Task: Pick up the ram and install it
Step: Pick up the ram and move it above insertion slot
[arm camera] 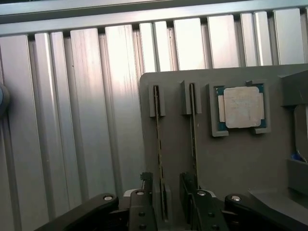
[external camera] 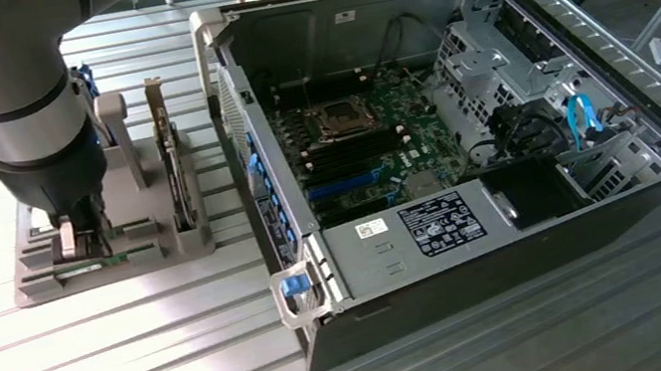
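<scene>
- Ram [arm camera: 158,144] stands on edge in a grey holder [arm camera: 231,168], its near end between my fingers.
- My hand [arm camera: 166,192] is part open, one finger on either side of the stick, not clamped on it.
- A second stick [arm camera: 193,130] stands just beside the first.
- Farther along the holder lies a square silver processor [arm camera: 240,107].
- On the slatted tabletop [arm camera: 96,120], to the exterior view's right of the holder, sits an open computer case [external camera: 455,124].
</scene>
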